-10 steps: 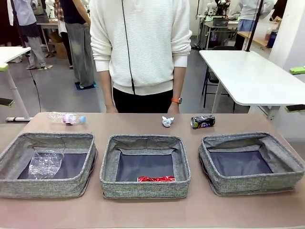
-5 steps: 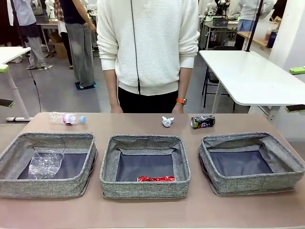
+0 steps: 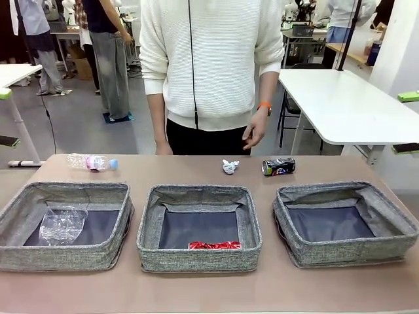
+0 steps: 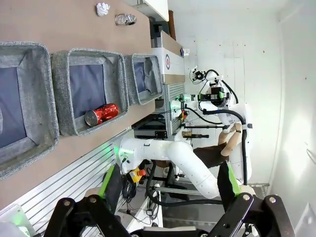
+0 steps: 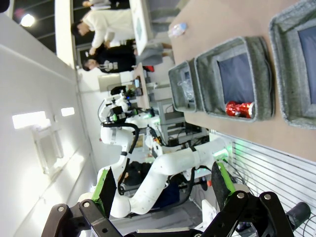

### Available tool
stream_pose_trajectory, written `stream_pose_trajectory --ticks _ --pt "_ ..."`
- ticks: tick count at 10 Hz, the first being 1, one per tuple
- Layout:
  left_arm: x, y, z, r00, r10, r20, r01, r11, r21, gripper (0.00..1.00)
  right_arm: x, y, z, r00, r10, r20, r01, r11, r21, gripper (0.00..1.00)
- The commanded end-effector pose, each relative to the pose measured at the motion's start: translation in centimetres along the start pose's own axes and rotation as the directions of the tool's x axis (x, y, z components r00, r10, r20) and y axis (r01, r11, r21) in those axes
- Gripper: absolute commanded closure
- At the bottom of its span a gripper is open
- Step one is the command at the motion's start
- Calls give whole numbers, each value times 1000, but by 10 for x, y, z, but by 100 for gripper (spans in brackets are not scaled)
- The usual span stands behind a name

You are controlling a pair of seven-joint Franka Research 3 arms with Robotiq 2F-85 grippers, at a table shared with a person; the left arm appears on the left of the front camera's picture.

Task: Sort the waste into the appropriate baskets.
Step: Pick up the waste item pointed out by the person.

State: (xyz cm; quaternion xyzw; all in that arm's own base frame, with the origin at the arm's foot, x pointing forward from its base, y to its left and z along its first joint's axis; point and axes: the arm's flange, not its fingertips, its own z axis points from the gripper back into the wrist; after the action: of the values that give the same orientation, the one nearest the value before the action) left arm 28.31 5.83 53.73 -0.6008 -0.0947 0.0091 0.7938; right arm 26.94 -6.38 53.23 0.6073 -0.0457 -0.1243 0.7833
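Three grey baskets stand in a row: left (image 3: pixel 65 256), middle (image 3: pixel 196 259), right (image 3: pixel 347 252). A crushed red can (image 3: pixel 214 245) lies in the middle basket, and it shows as well as a red can (image 4: pixel 101 114) (image 5: pixel 239 108) in both wrist views. A crumpled piece of clear plastic (image 3: pixel 62 224) lies in the left basket. Beyond the baskets, on the table, lie a blue-capped bottle (image 3: pixel 91 161), a white paper wad (image 3: pixel 230 167) and a dark can (image 3: pixel 278 166). My left gripper (image 4: pixel 167 174) and my right gripper (image 5: pixel 160 183) are open, off the table's near edge, holding nothing.
A person in a white sweater stands at the far edge, one hand (image 3: pixel 255 135) raised above the paper wad. The right basket holds nothing. Bare brown tabletop (image 3: pixel 196 288) runs along the near edge in front of the baskets.
The person has stepped to the right and lifted a hand from the table edge. The waste and baskets have not moved.
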Motion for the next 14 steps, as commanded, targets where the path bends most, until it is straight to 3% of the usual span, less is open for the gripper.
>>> stream_pose_trajectory --ticks 1,8,9,10,11,12,13,14 --pt "-2 1 1 1000 -14 -4 14 1000 -13 0 1 2 1 1000 25 2 -25 1000 18 0" --pt "-2 1 1 1000 -14 -4 14 1000 -13 0 0 0 0 1000 0 0 0 1000 0 0" --pt "-2 1 1 1000 -14 -4 14 1000 -13 0 28 15 -24 995 50 -86 -69 970 -235 0" --pt "-2 1 1 1000 -14 -4 14 1000 -13 0 83 33 -70 970 156 -186 -220 888 -405 0" --pt "-2 1 1 1000 -14 -4 14 1000 -13 0 126 33 -119 918 239 -317 -383 747 -544 0" --pt "-2 1 1 1000 -14 -4 14 1000 -13 0 161 23 -158 858 332 -392 -514 540 -667 0" --pt "-2 1 1 1000 -14 -4 14 1000 -13 0 184 13 -185 731 408 -546 -675 322 -664 0" --pt "-2 1 1 1000 -14 -4 14 1000 -13 0 195 -2 -204 592 446 -671 -761 36 -648 0"
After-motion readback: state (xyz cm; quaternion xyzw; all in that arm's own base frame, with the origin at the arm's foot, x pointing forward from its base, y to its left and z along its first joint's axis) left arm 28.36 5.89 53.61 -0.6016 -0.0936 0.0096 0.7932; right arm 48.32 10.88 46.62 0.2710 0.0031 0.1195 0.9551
